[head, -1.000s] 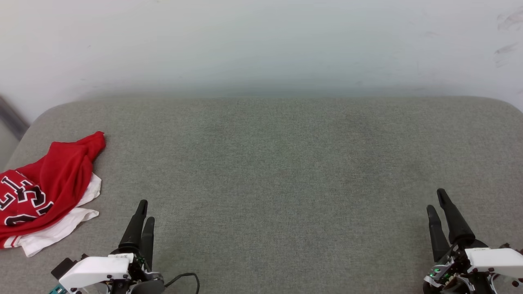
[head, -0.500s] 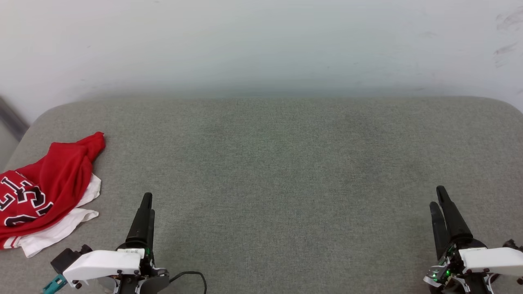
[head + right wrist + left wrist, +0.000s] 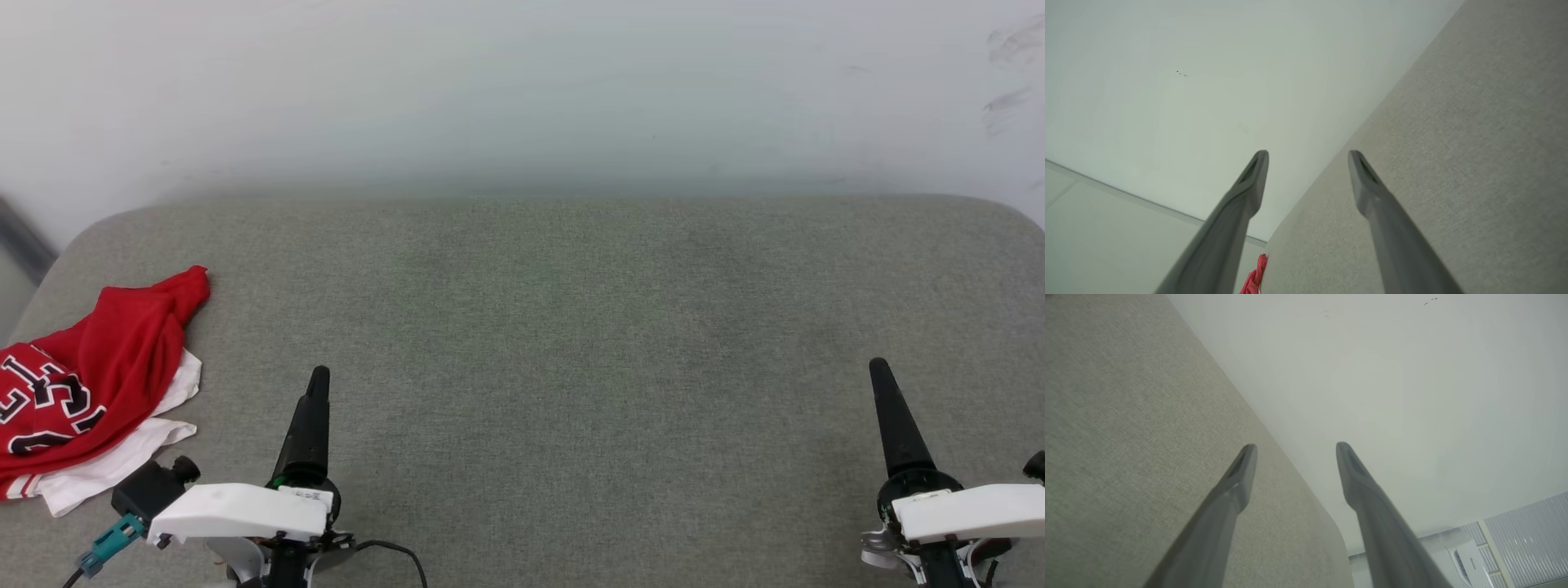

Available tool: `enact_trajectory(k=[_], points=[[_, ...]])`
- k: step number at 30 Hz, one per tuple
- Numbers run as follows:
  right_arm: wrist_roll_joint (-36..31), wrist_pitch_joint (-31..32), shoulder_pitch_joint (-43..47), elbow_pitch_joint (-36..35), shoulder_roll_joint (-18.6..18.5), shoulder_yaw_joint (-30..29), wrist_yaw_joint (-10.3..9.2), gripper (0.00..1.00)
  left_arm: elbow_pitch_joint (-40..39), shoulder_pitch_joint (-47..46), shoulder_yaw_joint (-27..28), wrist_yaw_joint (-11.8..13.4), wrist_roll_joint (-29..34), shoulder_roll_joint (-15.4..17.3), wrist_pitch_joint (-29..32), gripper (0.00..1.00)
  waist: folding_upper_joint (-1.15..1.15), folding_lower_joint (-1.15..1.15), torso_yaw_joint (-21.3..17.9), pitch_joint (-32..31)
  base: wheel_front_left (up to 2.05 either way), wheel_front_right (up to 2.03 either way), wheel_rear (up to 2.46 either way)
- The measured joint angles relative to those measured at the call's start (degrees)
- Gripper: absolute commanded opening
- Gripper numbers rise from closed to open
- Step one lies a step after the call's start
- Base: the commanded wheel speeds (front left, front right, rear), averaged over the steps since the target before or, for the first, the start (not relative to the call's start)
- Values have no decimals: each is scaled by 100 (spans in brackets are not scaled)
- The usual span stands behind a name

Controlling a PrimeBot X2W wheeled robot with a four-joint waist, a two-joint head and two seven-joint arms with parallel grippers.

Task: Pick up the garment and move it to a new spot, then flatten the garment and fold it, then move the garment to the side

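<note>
In the head view, the garment (image 3: 106,359) lay crumpled at the far left edge of the grey padded surface (image 3: 571,327), red body uppermost with a white sleeve poking out beneath. The left gripper (image 3: 317,377) hovered near it, off to its right, and the right gripper (image 3: 878,367) hung well apart on the other side.

In the left wrist view the jaws stood wide apart, holding nothing, aimed along the surface toward the pale wall (image 3: 1412,375).

The right wrist view showed jaws likewise spread and empty (a scrap of red peeked in at the bottom edge).

I judged the pick-up not yet begun. Next, the left arm would need to swing leftward and descend onto the bunched cloth.
</note>
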Motion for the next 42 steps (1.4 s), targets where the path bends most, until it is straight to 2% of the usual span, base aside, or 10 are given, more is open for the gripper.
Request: enact_trajectory(k=[10,18,29,42], points=[[-1437,60,107,-421,38,30,0,100,-96,-2,-188,52,1376,2,-199,100,0,0,-28,-3,0,0,0],[-2292,192,174,-606,48,65,0,100,-96,-2,-280,101,2294,27,-349,100,0,0,-43,-15,0,0,0],[-3320,347,202,-823,52,-22,1,100,-78,-1,-413,248,3326,146,-537,100,0,0,-33,-32,0,0,0],[-4279,405,304,-1083,56,-65,0,100,-45,-7,-594,366,4191,244,-728,100,0,0,-63,-37,0,0,0]])
